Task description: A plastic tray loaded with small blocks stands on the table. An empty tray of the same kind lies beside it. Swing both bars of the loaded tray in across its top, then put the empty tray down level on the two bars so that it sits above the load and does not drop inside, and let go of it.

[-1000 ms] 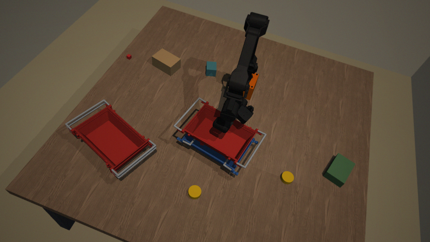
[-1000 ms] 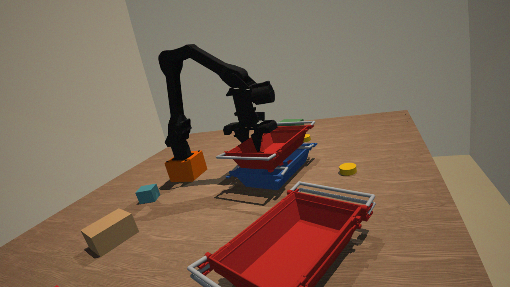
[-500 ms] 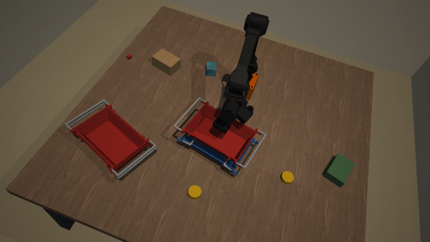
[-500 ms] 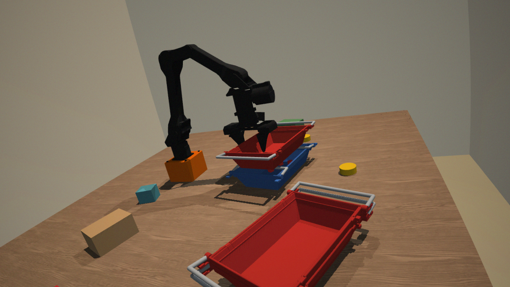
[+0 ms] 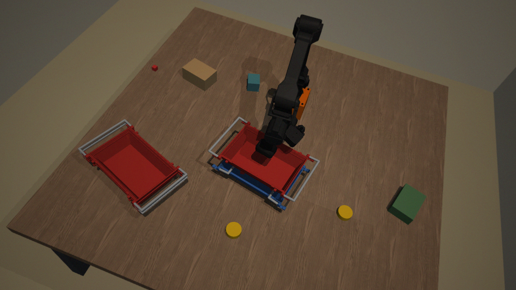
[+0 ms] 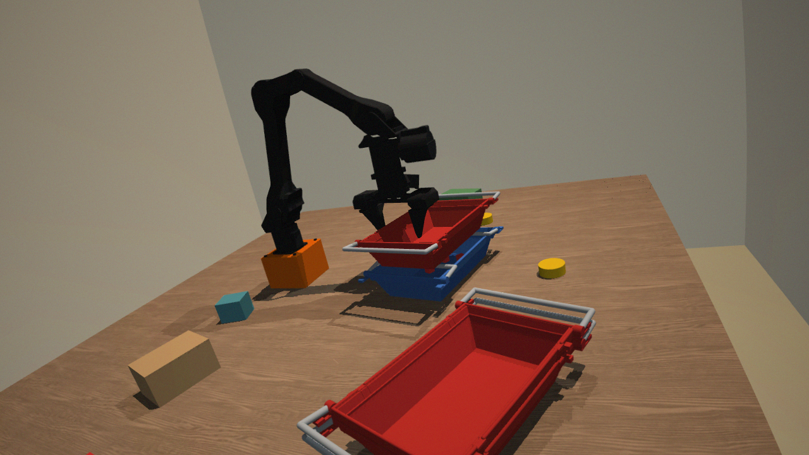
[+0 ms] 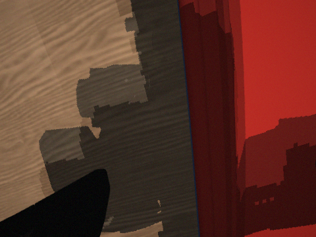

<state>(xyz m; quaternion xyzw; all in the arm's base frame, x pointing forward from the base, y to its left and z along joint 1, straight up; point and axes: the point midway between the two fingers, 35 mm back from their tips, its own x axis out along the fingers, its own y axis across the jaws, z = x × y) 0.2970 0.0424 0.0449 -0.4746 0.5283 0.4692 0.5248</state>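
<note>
A red empty tray (image 5: 277, 172) (image 6: 406, 258) (image 7: 281, 49) sits on top of the blue loaded tray (image 5: 248, 181) (image 6: 418, 285), lengthwise in line with it and about level. Only short grey ends of the blue tray's bars (image 5: 225, 169) (image 6: 450, 270) show under the red one. The load is hidden. The red tray's own bars (image 5: 223, 135) (image 6: 390, 249) are swung out over its ends. My gripper (image 5: 265, 149) (image 6: 399, 229) is open, its fingers astride the red tray's long wall and apart from it. One finger (image 7: 66, 224) shows in the wrist view over the table.
A second red tray (image 5: 133, 165) (image 6: 458, 384) lies to the left. A tan box (image 5: 199, 73) (image 6: 172, 368), a teal cube (image 5: 253, 82) (image 6: 234, 306), a small red cube (image 5: 155, 67), two yellow discs (image 5: 234, 229) (image 5: 344, 212) (image 6: 551, 267) and a green block (image 5: 407, 203) lie around.
</note>
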